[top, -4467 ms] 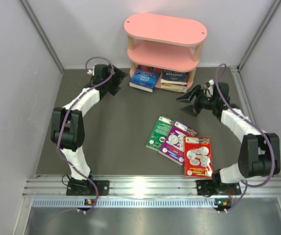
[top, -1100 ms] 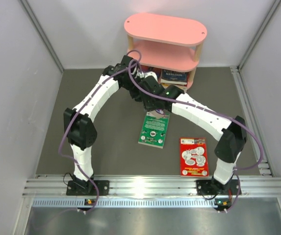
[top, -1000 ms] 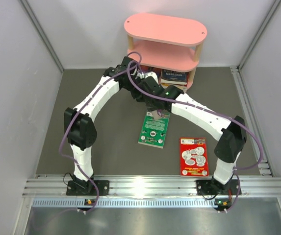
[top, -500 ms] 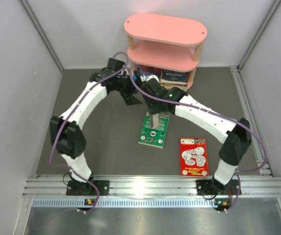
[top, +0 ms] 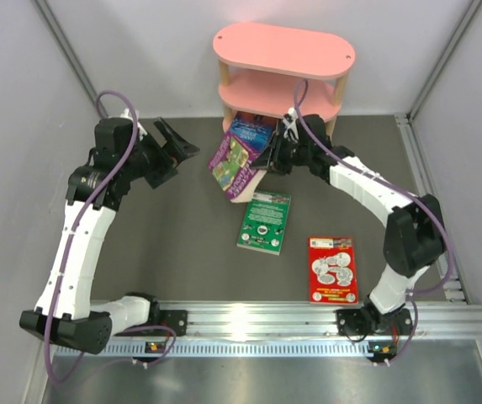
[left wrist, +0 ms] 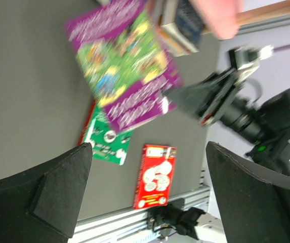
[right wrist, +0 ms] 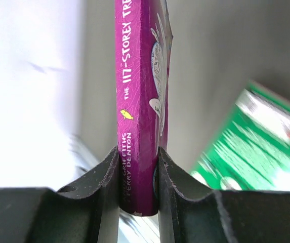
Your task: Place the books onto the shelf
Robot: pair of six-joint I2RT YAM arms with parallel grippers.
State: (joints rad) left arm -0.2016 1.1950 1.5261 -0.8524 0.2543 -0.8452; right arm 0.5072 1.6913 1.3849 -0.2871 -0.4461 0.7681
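While the right gripper [right wrist: 138, 154] clamps its two fingers on the lower end of the spine, the purple book [right wrist: 137, 101] hangs tilted above the table [top: 182, 227], just in front of the left end of the pink shelf's [top: 283, 50] lowest tier. It is a thin paperback: a purple cover with a bright green illustrated panel, yellow patches and pale lettering too blurred to read in the left wrist view. On the spine, white print reads "THE 117-STOREY TRE", cut off at the frame edge, with a small yellow emblem below and "TERRY DENTON" near the fingers. The left gripper [top: 173, 156] stands well apart to the left, jaws spread wide and holding nothing. A green book [top: 263, 223] and a red book [top: 334, 268] lie flat on the table.
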